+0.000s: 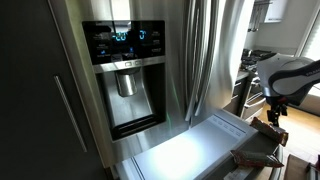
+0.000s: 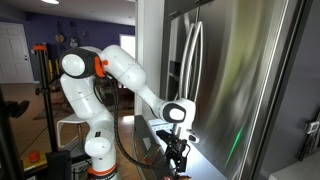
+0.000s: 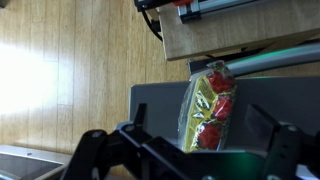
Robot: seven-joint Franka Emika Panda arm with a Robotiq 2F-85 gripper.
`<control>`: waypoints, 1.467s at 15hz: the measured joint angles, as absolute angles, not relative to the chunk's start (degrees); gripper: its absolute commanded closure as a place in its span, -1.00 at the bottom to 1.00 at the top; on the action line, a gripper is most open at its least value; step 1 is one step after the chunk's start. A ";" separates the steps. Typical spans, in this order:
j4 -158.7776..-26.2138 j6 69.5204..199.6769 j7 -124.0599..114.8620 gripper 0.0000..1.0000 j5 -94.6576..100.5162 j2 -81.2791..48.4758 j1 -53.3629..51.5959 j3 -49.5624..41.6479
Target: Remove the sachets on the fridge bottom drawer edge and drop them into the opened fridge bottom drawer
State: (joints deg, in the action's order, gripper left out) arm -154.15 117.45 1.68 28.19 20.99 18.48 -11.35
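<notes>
The fridge bottom drawer (image 1: 190, 155) is pulled out below the dispenser door, and its pale top shows in an exterior view. My gripper (image 1: 270, 118) hangs over the drawer's outer end; it also shows low beside the fridge (image 2: 178, 155). In the wrist view the gripper (image 3: 200, 135) is open, with its fingers wide apart. Between them a yellow-green packet with red fruit print (image 3: 207, 105) lies on a grey surface (image 3: 155, 100). Nothing is held. I cannot make out a whitish-grey sachet in any view.
The tall stainless doors with long handles (image 2: 195, 75) and the dispenser panel (image 1: 125, 70) rise right behind the drawer. Wood floor (image 3: 70, 70) lies beside the drawer. A wooden box (image 3: 220, 35) stands past the grey surface. The arm's base (image 2: 95, 150) stands away from the fridge.
</notes>
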 measured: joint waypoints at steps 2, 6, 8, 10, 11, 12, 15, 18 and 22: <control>-154.06 119.64 3.02 -1.00 28.44 18.32 18.47 -12.03; -153.52 124.28 4.18 -0.86 28.43 13.20 18.47 -13.10; -153.13 126.23 4.59 -0.40 28.14 11.20 18.42 -13.27; -152.88 128.01 5.52 -0.05 27.32 9.63 18.19 -13.32; -152.83 128.84 6.19 0.09 26.63 9.01 17.98 -13.32; -152.80 129.47 7.07 0.22 25.70 8.54 17.67 -13.32; -152.30 130.40 9.49 0.69 22.82 7.79 16.64 -13.30; -151.04 130.40 10.45 0.90 19.25 7.84 15.57 -13.19; -148.58 130.36 7.72 0.90 12.57 8.16 13.98 -12.43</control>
